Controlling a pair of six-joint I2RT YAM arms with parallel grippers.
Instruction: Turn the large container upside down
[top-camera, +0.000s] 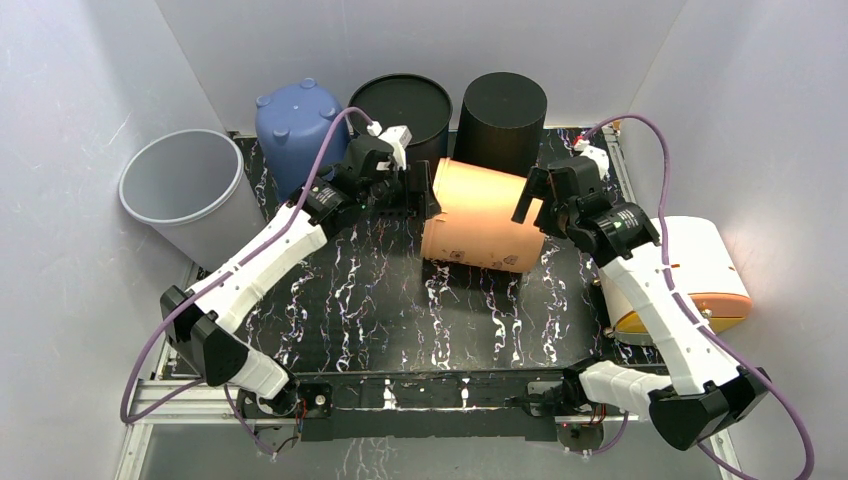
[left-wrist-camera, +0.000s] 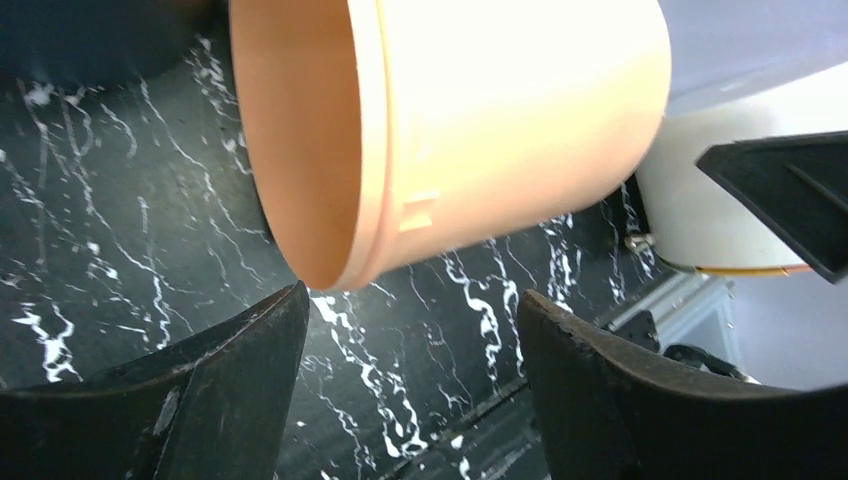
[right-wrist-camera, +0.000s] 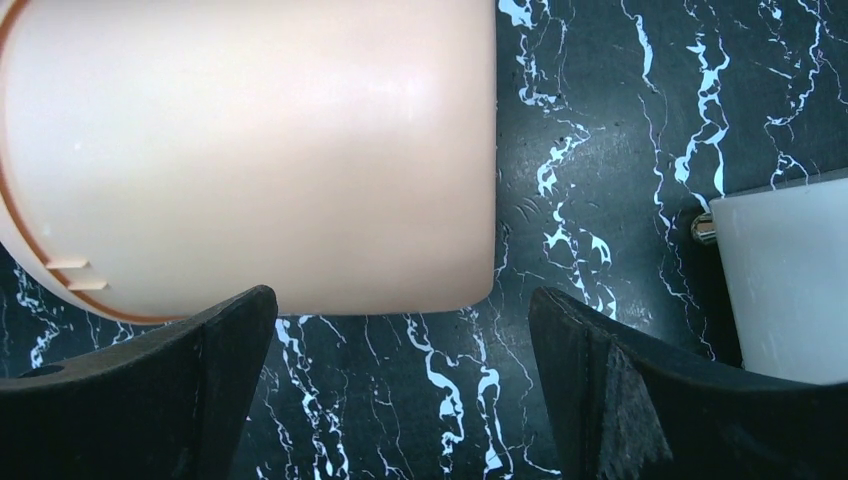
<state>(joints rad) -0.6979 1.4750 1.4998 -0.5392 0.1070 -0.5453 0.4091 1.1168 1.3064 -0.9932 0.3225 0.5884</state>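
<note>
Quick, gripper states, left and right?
Left gripper: open, nothing between the jaws.
Right gripper: open, nothing between the jaws.

A peach large container (top-camera: 482, 218) lies on its side at the centre of the black, white-veined surface (top-camera: 370, 300), its rimmed mouth turned to frame left and its base to frame right. The left gripper (top-camera: 424, 196) sits close against the mouth end and the right gripper (top-camera: 529, 197) close against the base end; contact cannot be made out. From upper left to upper centre stand a grey bin (top-camera: 185, 190), an inverted blue tub (top-camera: 297, 120), an open black tub (top-camera: 400, 103) and a black cylinder (top-camera: 503, 115). A white and orange container (top-camera: 705, 265) lies at the right edge of the frame
</note>
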